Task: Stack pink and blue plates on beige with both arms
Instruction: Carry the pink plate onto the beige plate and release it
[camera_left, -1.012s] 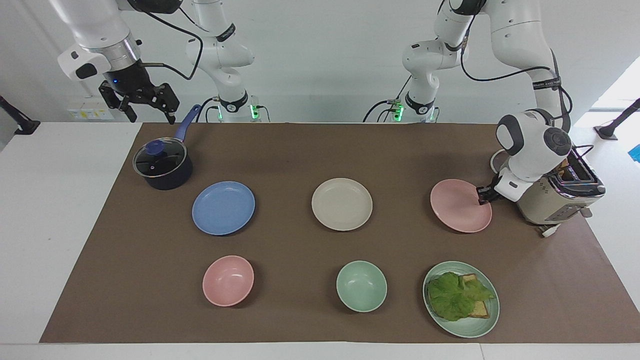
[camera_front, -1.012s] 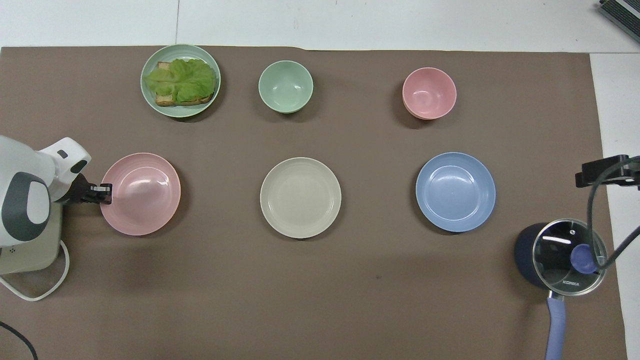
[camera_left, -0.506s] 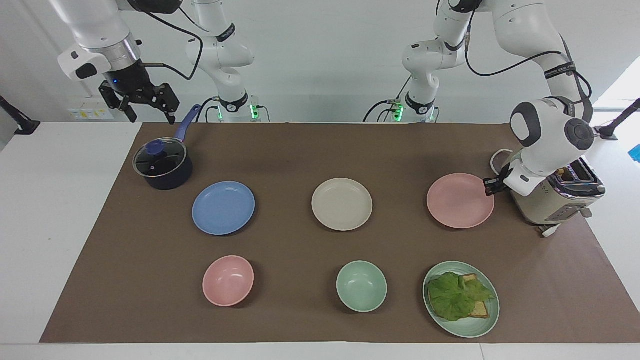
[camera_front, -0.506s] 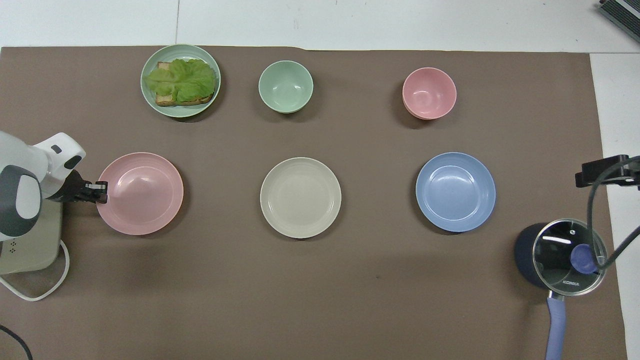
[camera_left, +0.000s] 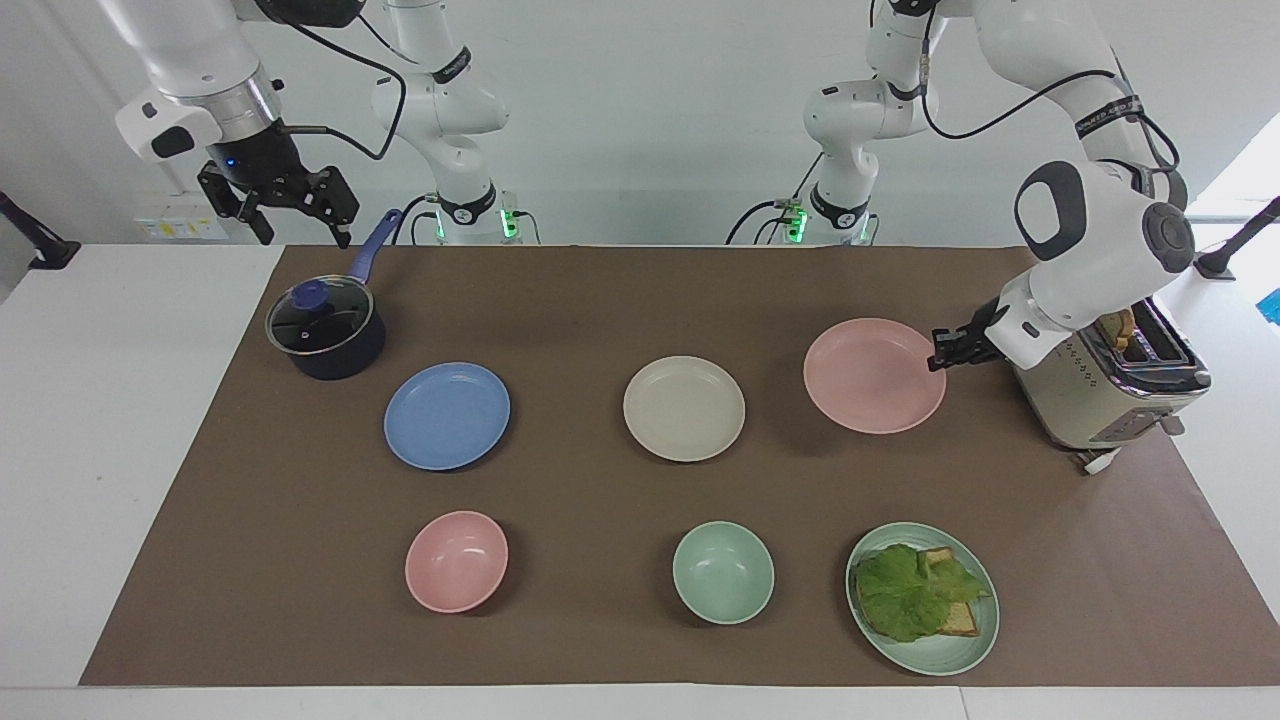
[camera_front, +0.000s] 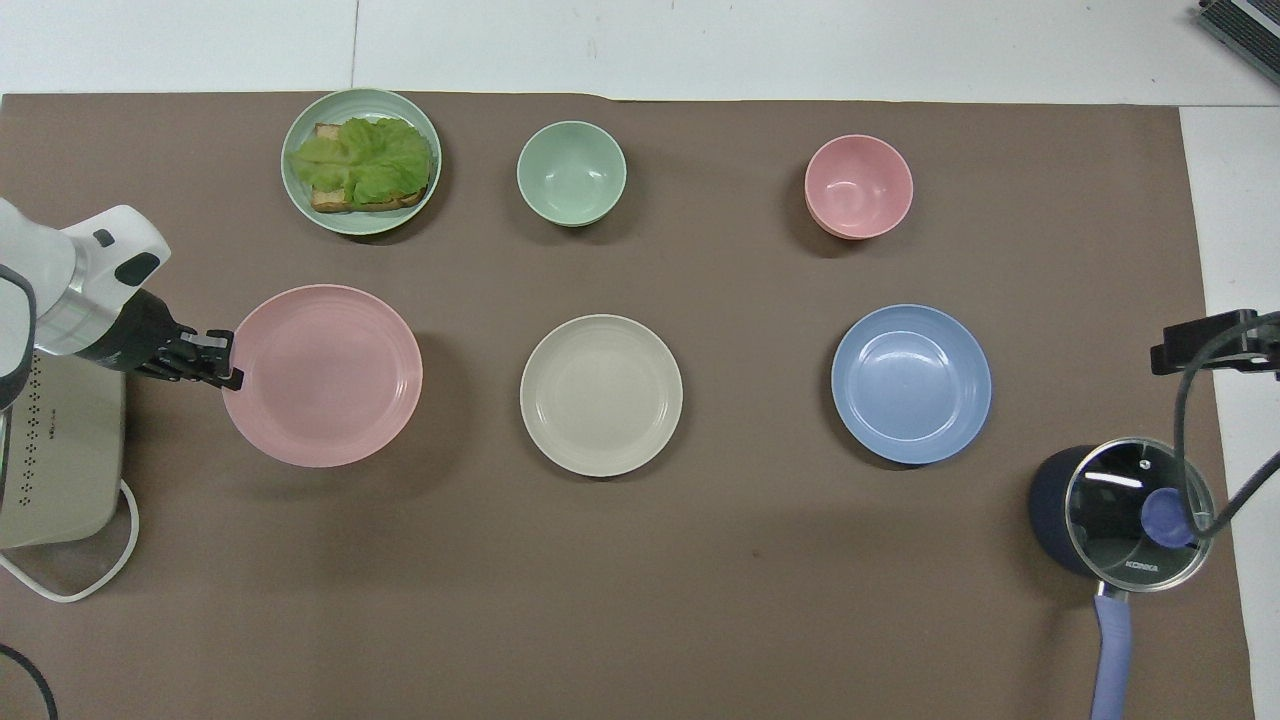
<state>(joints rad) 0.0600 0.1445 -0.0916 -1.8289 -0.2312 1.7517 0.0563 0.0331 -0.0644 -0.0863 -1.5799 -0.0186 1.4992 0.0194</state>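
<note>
Toward the left arm's end of the table, the left gripper (camera_left: 940, 352) was clamped tight on the rim of the round, shallow, pale pink matte plate (camera_left: 873, 375), pinching only the edge nearest the boxy beige toaster (camera_left: 1110, 390). That plate hung clear of the brown table mat (camera_left: 600, 300), roughly level, with its shadow falling on the mat beneath it. It sat between the toaster and the round cream-beige matte plate (camera_left: 684, 408), which lay flat at the middle of the mat. The round cornflower-blue matte plate (camera_left: 447, 415) rested untouched toward the right arm's end, near the dark blue saucepan with a glass lid (camera_left: 326, 330).

The right gripper (camera_left: 280, 205) waited up in the air over the table's edge by the saucepan handle, its fingers spread wide and holding nothing.

My judgement was that the grip was the weak point. A thin rim pinch carried the whole plate from one side, so a quick sideways move could have let it droop, swivel or slip out. If it tilted, its free edge might have struck the beige plate and pushed it off its spot. A release made off-centre or too high would probably have left the pink plate askew, spoiling the seat for the blue one.
</note>
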